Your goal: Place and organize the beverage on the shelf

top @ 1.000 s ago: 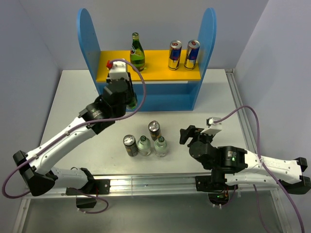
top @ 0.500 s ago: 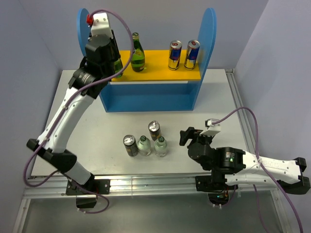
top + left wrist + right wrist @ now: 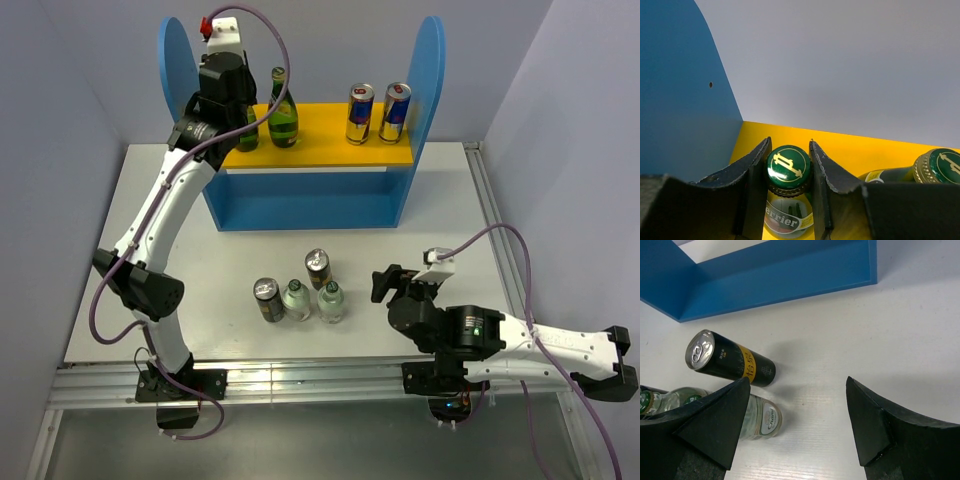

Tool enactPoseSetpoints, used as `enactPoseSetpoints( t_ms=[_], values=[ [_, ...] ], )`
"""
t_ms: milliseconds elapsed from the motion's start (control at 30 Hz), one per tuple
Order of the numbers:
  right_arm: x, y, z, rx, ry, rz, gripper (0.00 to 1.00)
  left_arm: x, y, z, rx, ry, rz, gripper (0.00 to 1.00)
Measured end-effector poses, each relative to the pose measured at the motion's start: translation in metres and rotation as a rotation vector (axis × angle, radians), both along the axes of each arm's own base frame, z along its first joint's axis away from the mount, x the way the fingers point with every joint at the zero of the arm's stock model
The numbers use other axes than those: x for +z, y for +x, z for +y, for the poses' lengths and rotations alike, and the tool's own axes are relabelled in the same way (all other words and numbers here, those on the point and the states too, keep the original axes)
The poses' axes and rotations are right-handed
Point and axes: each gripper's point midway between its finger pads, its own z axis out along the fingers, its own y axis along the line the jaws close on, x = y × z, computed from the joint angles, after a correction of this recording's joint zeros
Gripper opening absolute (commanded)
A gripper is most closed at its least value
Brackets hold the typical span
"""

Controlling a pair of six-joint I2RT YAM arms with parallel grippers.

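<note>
Left wrist view, your left gripper (image 3: 789, 146) clamped on a green glass labelled bottle (image 3: 788, 171), at the left end of the yellow upper board (image 3: 865, 150) of the blue round-sided shelf (image 3: 680, 100), twin green bottle (image 3: 936, 167) beside it, your right gripper (image 3: 797, 385) spread wide above the white table (image 3: 840, 340).

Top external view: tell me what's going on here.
The left gripper is shut on a green glass bottle at the left end of the shelf's yellow upper board, beside a second green bottle. Two blue-and-silver cans stand further right on it. Two dark cans and two clear bottles wait on the table, near the right gripper, which is open and empty.
</note>
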Motion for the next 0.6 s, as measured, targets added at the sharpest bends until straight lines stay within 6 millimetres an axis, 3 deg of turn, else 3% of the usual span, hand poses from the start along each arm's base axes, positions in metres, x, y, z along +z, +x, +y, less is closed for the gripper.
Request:
enactPoseSetpoints(
  t_ms=[100,200,233,300,600],
  values=[
    [-0.0007,-0.0002,-0.0008,-0.001,0.004,-0.001,0.84,-0.0008,0.0022,-0.0008,0.0,-0.001,-0.007,0.09],
    [-0.0023,-0.0003,-0.0009,-0.001,0.0,0.001,0.84,-0.0002,0.0037,-0.0021,-0.003,-0.005,-0.016,0.43],
    [-0.0025,-0.0002,-0.0008,-0.001,0.0,0.001,0.84,-0.0004,0.004,-0.0024,-0.004,-0.006,-0.018,0.66],
    [-0.0027,-0.0001,-0.0003,-0.001,-0.001,0.002,0.84,-0.001,0.0055,-0.005,-0.014,-0.014,-0.024,0.97],
    [-0.0053,0.0,0.0012,-0.003,-0.008,0.008,0.84,-0.0045,-0.0007,-0.0037,-0.024,-0.022,-0.026,0.99]
  ],
)
